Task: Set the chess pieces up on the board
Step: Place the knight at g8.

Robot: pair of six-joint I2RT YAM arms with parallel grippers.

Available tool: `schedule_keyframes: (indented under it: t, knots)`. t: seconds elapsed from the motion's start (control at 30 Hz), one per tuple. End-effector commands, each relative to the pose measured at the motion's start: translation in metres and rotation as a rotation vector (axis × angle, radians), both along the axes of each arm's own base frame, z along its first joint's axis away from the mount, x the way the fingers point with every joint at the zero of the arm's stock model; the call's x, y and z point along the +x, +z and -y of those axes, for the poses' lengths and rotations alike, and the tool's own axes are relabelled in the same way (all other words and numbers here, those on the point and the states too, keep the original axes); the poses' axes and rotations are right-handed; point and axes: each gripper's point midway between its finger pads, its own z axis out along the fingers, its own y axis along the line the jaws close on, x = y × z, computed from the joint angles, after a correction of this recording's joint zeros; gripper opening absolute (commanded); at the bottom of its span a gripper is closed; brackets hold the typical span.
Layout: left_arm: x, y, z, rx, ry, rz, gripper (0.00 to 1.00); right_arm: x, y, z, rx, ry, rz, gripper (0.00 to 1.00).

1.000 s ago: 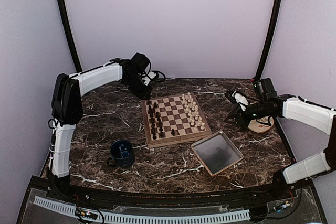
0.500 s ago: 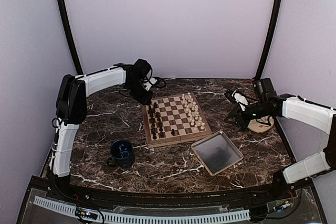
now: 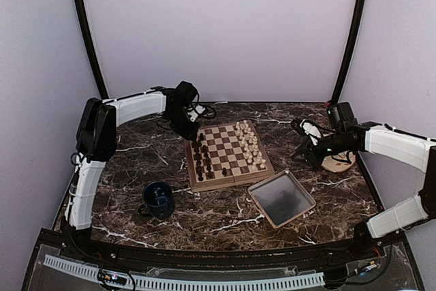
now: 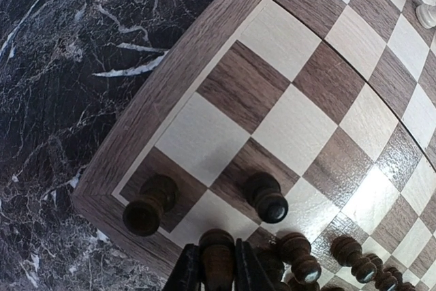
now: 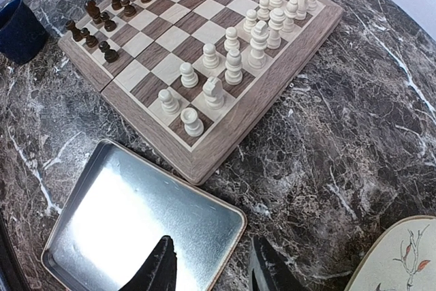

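Enclosure: pale lilac walls (image 3: 225, 32) on three sides, and two black poles (image 3: 85, 28) rise at the back corners. The table (image 3: 136, 161) is dark brown marble with white veins, glossy and uncovered. The left gripper (image 3: 192, 129) reaches down over the back left corner of the board (image 3: 231, 180). In its wrist view the fingers (image 4: 253, 272) are pressed against a dark piece (image 4: 216, 244) and pinch it. Cannot tell whether the piece's base touches the square. Just ahead of this gripper two dark pieces (image 4: 151, 204) stand upright, one in the corner square and another near it. Past them lie bare light and dark squares. More dark ones crowd close on its right. On its left runs the board's tan border, then bare marble. The right gripper (image 5: 211, 270) hovers off the board over the marble, fingers spread, nothing between them. A grey tray (image 5: 136, 230) lies below and to its left, with a shiny inside that throws back the light. The edge of a beige plate (image 5: 402, 257) shows at its right. The board is ahead of it, with the white pieces (image 5: 231, 59) in two loose rows along the nearer side and the dark set across on the far side. A blue mug (image 3: 158, 199) sits on the marble, well apart from both grippers. One dark pawn stands alone near the board's front edge.
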Motion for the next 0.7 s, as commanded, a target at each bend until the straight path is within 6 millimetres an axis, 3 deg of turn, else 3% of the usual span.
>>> schedule_keyframes:
  t: [0.0,0.33,0.67]
  knots:
    - [-0.004,-0.003,0.003,-0.014,0.000,-0.023,0.13,0.007,0.010,-0.001,0.006,0.003,0.029,0.38]
    - [-0.001,0.004,0.004,-0.016,0.012,-0.019,0.22,0.008,0.009,-0.001,0.006,0.003,0.025,0.38]
    - [0.009,0.055,0.003,-0.039,0.031,0.072,0.28,0.009,0.013,0.000,0.009,-0.006,0.033,0.38]
